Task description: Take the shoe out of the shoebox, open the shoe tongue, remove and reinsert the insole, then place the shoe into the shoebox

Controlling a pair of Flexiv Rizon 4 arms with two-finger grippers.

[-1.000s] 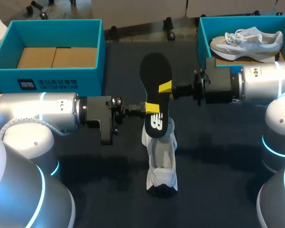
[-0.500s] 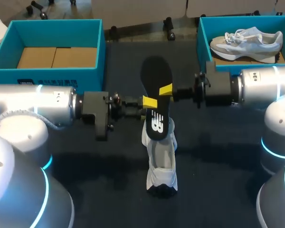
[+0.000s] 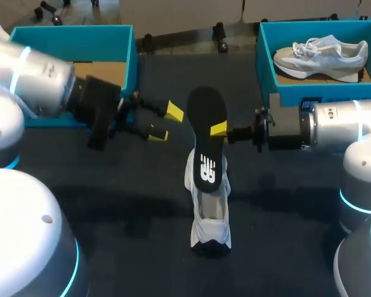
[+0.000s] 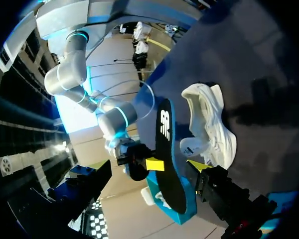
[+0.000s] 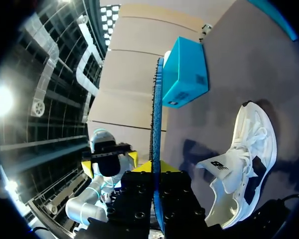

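Reinsertion step: my right pincer (image 3: 219, 130) clamps the insole (image 3: 208, 143) above the shoe (image 3: 210, 218) (left pincer (image 3: 166, 122) spread, empty); next, steer it inside.

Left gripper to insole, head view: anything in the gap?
Nothing. In the head view the open left gripper stands apart from the insole; only bare dark table shows between them.

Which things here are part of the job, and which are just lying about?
Job: white shoe, black insole held by the right gripper, teal shoebox without a shoe.
Lying about: second shoebox, the grey shoe inside it.
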